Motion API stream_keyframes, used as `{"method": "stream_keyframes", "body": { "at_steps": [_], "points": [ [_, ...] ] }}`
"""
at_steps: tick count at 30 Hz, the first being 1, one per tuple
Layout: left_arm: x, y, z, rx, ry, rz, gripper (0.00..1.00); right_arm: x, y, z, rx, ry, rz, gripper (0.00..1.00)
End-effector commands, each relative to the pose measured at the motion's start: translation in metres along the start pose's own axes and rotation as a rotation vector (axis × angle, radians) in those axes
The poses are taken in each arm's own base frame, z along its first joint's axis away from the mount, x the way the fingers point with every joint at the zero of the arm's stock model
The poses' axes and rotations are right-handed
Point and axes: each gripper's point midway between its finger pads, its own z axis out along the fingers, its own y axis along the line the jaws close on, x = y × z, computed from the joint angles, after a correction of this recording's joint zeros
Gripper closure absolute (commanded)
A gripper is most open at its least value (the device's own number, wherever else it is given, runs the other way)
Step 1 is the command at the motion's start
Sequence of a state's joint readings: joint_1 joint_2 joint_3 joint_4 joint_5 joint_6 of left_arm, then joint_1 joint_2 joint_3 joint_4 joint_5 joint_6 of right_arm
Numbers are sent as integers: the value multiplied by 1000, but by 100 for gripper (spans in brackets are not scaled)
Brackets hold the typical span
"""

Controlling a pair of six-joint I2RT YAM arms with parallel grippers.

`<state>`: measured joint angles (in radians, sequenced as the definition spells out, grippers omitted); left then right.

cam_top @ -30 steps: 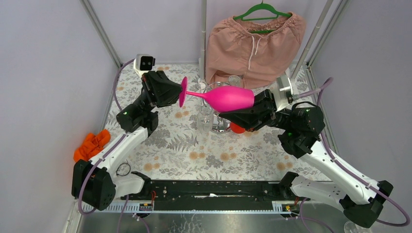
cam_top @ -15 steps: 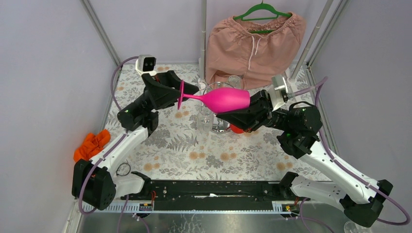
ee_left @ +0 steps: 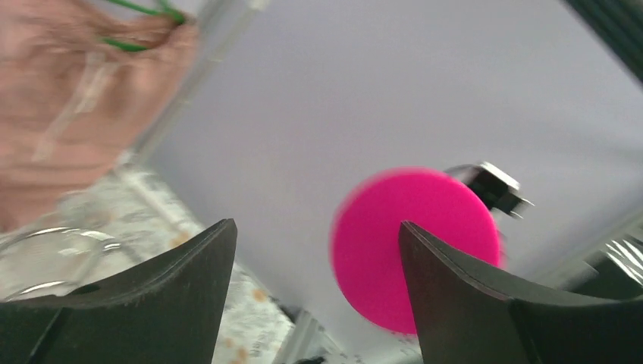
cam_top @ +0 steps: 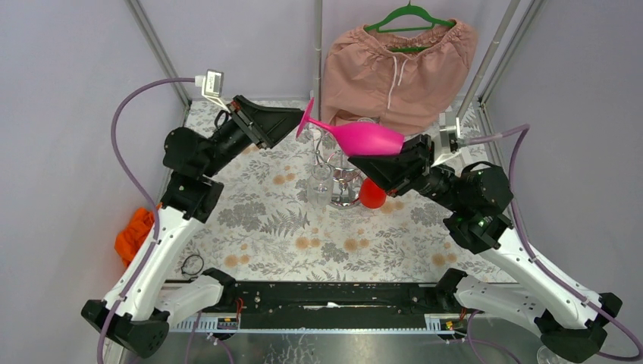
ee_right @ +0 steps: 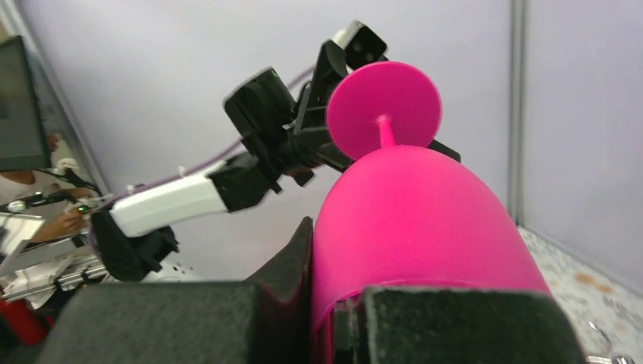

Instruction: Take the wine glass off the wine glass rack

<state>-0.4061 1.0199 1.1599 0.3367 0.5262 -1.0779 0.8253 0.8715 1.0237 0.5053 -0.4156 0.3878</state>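
Observation:
The bright pink wine glass (cam_top: pixel 368 139) hangs on its side above the table, its foot (cam_top: pixel 306 121) pointing left. My right gripper (cam_top: pixel 394 157) is shut on the bowl's rim. In the right wrist view one finger (ee_right: pixel 299 258) presses the outside of the bowl (ee_right: pixel 417 220). My left gripper (cam_top: pixel 292 125) stands open just left of the foot, not touching it. The left wrist view shows the pink foot (ee_left: pixel 394 235) beyond the spread fingertips of that gripper (ee_left: pixel 317 225). The chrome wine glass rack (cam_top: pixel 343 199) stands on the table below the glass.
A clear glass (cam_top: pixel 320 193) stands next to the rack, with a red object (cam_top: pixel 371 193) on its right. Pink shorts on a green hanger (cam_top: pixel 398 64) hang at the back. An orange cloth (cam_top: pixel 135 231) lies at the left edge. Grey frame poles (cam_top: pixel 318 53) and walls enclose the table.
My left gripper opened and let go of the glass's foot, and the left arm drew back. The right gripper shifted the glass and swung its foot toward the back.

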Motion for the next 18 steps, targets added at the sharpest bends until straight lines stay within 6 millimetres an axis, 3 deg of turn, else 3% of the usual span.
{"method": "stream_keyframes", "body": {
  "at_steps": [1,5,9,14,18],
  "points": [
    [22,120,-29,-539,68,88,16,21,4,-8,2,99,29,100],
    [14,162,-59,-805,28,133,17,23,-3,-16,59,107,27,100],
    [12,188,-85,-973,7,165,17,23,-10,-21,117,132,24,100],
    [4,197,-108,-1096,-27,201,17,21,-19,-22,199,186,46,100],
    [-11,193,-125,-1195,-49,249,17,35,-41,-23,333,300,81,100]
  ]
}}
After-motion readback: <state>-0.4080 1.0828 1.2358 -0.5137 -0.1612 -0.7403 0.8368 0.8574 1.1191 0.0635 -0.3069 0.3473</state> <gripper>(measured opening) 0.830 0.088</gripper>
